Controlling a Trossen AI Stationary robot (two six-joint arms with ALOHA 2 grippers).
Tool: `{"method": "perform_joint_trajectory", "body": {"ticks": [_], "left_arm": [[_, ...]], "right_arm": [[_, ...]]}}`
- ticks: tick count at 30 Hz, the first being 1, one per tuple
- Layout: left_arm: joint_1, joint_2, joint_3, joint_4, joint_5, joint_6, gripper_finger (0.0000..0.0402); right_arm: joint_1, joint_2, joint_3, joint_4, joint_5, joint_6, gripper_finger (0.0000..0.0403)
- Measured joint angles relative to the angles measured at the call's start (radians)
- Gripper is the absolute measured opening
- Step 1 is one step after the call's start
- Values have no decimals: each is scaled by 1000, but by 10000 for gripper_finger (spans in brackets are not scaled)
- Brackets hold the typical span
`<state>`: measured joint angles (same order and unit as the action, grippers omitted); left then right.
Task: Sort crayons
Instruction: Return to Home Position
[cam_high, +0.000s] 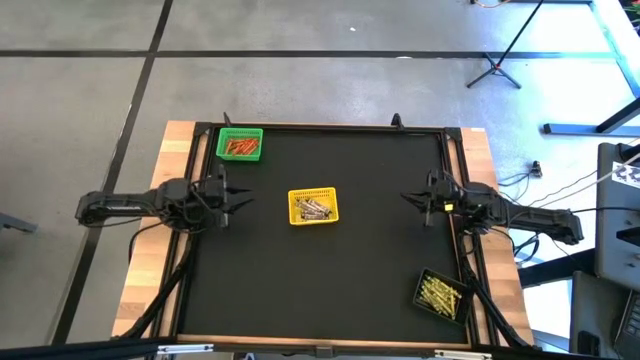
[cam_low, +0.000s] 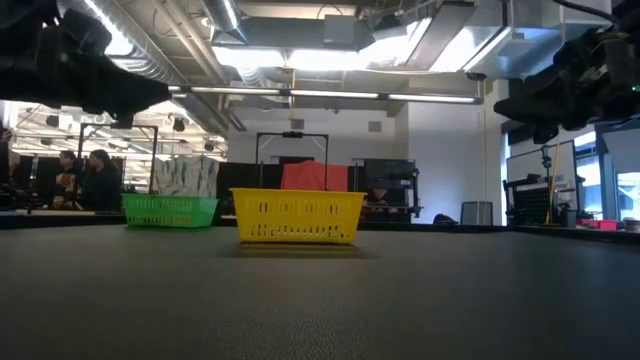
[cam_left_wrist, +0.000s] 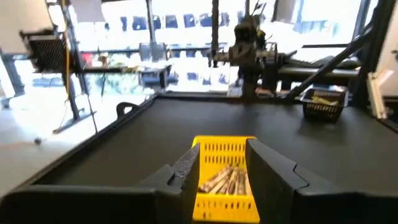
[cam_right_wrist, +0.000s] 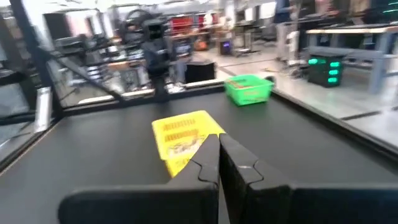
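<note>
Even, bright light falls on the black surface (cam_high: 330, 260) in the high view, and the yellow basket (cam_high: 313, 206) throws almost no shadow there. In the low view the ceiling lamps (cam_low: 300, 58) glare white and the arms (cam_low: 70, 60) show only as dark silhouettes; a faint shadow lies under the basket. In the left wrist view the windows (cam_left_wrist: 186, 28) are washed out, and the right arm stands dark before them. The right wrist view shows a soft sheen on the surface.

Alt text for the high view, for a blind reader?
Three baskets of crayons stand on a black table: green basket top left, yellow basket centre, black basket bottom right. The left claw and right claw wait at the sides, pointing inward.
</note>
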<state>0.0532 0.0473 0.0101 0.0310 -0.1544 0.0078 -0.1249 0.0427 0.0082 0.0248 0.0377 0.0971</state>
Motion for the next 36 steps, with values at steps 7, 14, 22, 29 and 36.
{"method": "perform_joint_trajectory", "body": {"ticks": [7, 14, 22, 29, 36], "left_arm": [[0, -45, 1, 1, -35, 50, 114], [0, -40, 1, 6, -68, 108, 114], [0, -40, 1, 7, -66, 108, 114], [0, -39, 1, 7, -65, 108, 114], [0, -39, 1, 7, -65, 108, 114]], "right_arm": [[0, -11, 0, -10, -32, 15, 5], [0, -11, 0, -10, -32, 16, 5], [0, -11, 0, -11, -31, 18, 5], [0, -11, 0, -11, -31, 18, 5], [0, -11, 0, -11, -31, 18, 5]]}}
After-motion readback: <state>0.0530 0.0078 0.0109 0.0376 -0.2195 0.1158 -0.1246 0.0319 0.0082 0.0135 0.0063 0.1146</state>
